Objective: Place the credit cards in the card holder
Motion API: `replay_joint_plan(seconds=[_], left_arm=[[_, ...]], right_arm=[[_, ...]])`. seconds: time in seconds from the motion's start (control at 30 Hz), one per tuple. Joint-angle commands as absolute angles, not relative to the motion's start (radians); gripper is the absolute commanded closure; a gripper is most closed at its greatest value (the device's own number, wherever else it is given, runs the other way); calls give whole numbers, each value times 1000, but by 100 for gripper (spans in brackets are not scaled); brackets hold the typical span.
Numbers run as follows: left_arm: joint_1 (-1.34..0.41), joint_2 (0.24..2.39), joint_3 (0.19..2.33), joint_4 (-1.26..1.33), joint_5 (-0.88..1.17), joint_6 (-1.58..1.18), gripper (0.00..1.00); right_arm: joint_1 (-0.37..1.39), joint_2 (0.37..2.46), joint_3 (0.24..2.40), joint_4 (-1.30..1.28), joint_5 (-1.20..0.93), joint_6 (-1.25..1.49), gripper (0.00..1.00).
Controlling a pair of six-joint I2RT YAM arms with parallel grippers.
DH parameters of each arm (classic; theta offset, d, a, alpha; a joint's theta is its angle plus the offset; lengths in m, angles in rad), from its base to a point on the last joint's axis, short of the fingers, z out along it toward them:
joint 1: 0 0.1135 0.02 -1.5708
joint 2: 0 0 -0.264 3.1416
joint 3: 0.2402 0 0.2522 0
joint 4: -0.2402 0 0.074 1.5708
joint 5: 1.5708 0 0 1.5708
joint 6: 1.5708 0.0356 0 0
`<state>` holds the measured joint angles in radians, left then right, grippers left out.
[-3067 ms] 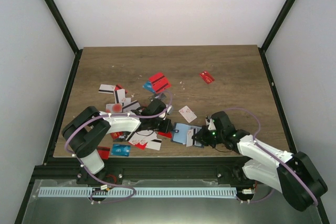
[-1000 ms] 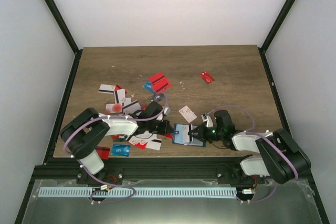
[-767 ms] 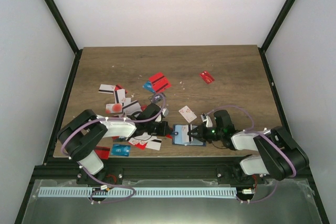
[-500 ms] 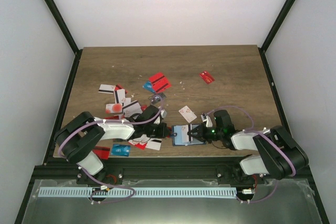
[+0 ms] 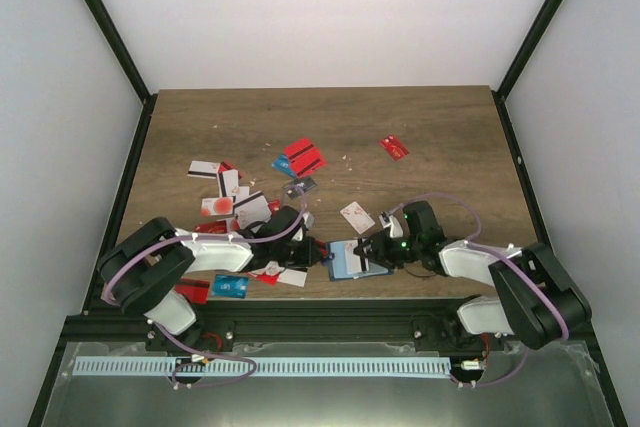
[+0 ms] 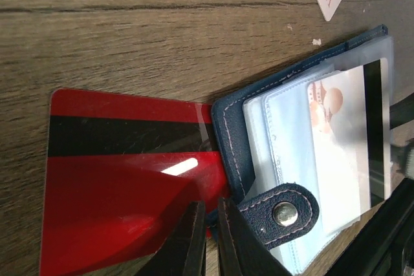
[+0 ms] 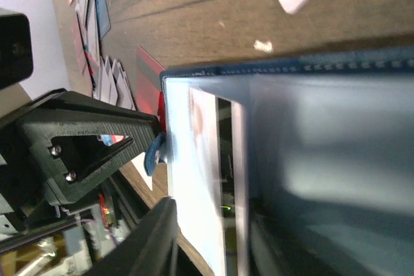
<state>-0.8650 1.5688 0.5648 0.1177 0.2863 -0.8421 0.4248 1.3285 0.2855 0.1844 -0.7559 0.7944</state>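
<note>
The right gripper (image 5: 373, 250) has opened and let go of the white card (image 6: 346, 140), now tucked inside the card holder (image 5: 343, 260), while the left gripper (image 6: 211, 240) has slid a little toward 7 o'clock.

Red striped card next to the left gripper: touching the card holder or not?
Touching. The left wrist view shows it: the card holder's navy edge lies over the right end of the red card, with no gap between them.

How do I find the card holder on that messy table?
Look at the near edge of the wooden table, in the middle. The card holder lies open there. Unlike the flat loose cards around it, it is dark blue with clear pockets and a snap tab.
</note>
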Motion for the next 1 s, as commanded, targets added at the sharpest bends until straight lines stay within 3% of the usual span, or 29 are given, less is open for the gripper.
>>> replay_joint_plan(seconds=[0.0,0.1,0.3,0.67,0.97], left_arm=[[-870,1557,543,113,249,-854,92],[-871,1561,543,119,251,-854,92],[-870,1566,545,125,256,-846,92],[-871,1569,541,132,258,-845,92],[-871,1571,540,136,262,-839,92]], right_arm=[[425,1258,377,-63,-684,675,59],[425,1240,405,-123,-664,650,49],[425,1268,413,-135,-653,630,48],[434,1295,412,-123,-618,649,86],[472,1340,426,-103,-627,670,97]])
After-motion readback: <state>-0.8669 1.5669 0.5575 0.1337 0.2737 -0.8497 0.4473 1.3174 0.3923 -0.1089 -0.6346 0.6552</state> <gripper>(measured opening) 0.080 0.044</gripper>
